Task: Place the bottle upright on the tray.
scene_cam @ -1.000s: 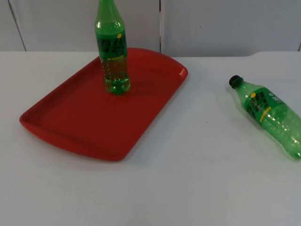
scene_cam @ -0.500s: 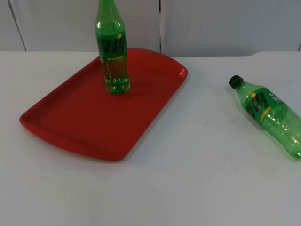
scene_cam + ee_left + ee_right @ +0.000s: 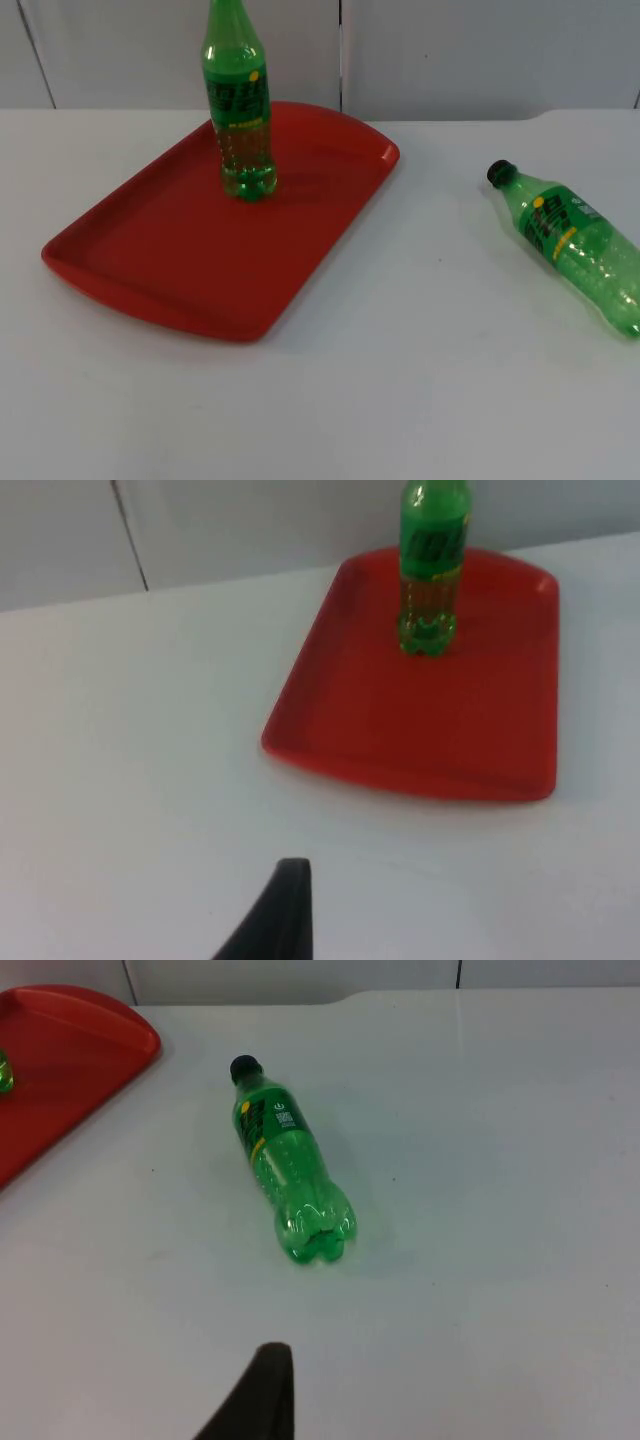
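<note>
One green bottle (image 3: 240, 110) stands upright on the red tray (image 3: 180, 260), toward its far end, so that part looks done. A second bottle (image 3: 570, 243) lies on its side on the counter (image 3: 400, 380), well right of the tray, black cap pointing toward it. Its green-and-yellow label isn't readable. Whether either end effector is wide or narrow, I cannot tell.
</note>
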You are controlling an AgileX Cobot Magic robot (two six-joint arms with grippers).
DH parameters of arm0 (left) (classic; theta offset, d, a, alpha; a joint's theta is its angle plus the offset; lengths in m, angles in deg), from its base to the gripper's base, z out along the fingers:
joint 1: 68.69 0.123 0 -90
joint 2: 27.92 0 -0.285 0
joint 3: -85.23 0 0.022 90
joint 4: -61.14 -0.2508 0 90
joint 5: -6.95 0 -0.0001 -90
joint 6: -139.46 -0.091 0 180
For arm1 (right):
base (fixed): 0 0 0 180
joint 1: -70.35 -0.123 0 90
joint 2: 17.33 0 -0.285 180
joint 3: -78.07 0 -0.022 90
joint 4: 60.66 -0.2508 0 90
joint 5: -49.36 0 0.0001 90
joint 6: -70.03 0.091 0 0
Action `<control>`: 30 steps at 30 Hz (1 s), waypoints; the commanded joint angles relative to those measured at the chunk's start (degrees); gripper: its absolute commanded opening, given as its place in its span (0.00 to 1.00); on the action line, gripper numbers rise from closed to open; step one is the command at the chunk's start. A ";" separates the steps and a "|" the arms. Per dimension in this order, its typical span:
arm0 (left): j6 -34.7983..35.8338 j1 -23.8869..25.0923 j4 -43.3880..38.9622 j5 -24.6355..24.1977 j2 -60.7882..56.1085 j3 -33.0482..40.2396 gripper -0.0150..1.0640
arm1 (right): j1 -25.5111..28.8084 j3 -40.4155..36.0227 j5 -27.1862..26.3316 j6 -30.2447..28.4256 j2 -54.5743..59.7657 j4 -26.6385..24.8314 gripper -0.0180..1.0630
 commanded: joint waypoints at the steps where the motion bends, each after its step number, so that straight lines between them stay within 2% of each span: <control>1: 1.13 -0.31 -1.01 0.80 -0.19 0.87 0.92 | 0.34 -0.36 -0.47 -0.03 -0.27 -0.16 0.98; 15: 1.28 -0.31 -0.33 -1.69 -0.19 2.20 0.92 | 0.34 -0.36 -0.47 -0.03 -0.27 -0.16 0.98; 30: 1.28 -0.31 -0.44 -1.71 -0.19 2.46 0.92 | 0.34 -0.36 -0.47 -0.03 -0.27 -0.16 0.98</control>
